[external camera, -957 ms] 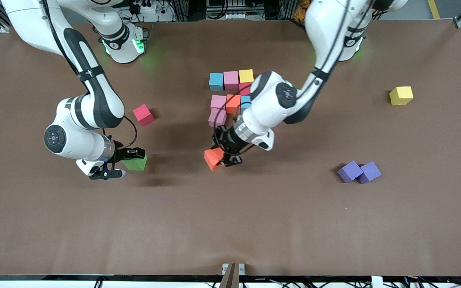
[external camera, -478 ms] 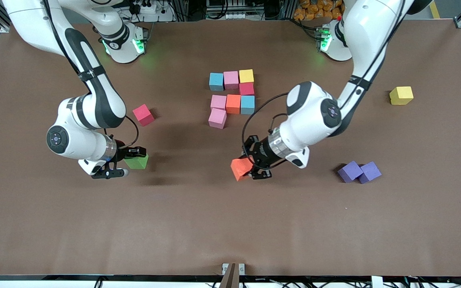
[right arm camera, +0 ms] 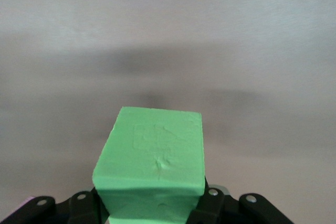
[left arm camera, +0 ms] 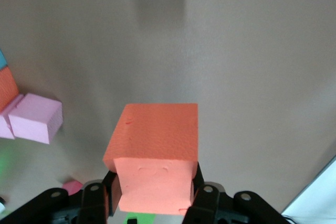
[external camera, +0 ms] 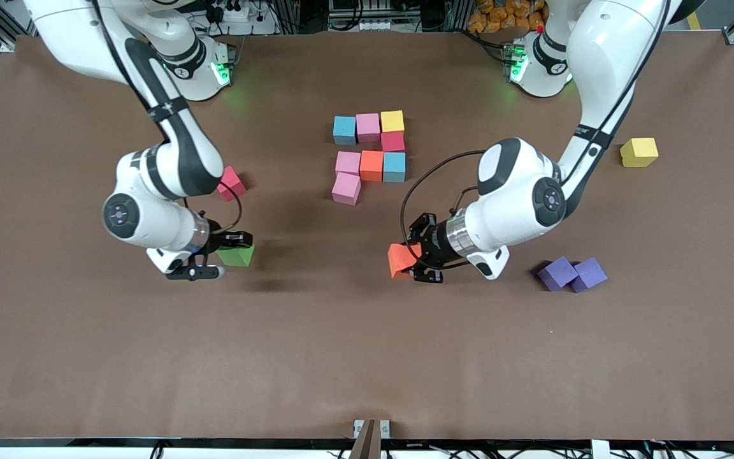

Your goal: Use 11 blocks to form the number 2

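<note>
Left gripper (external camera: 413,261) is clamped on an orange cube (external camera: 400,259), held above bare table (external camera: 367,357) nearer the camera than the partial number 2 (external camera: 370,156), which has eight cubes in place. Right gripper (external camera: 223,255) is clamped on the green cube (external camera: 237,255), also above bare table. A red cube (external camera: 232,182) lies loose beside the right arm; a yellow cube (external camera: 638,152) and two purple cubes (external camera: 572,273) lie toward the left arm's end.

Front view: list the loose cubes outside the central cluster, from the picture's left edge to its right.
Red foam cube → green foam cube → orange foam cube → two purple foam cubes → yellow foam cube.
</note>
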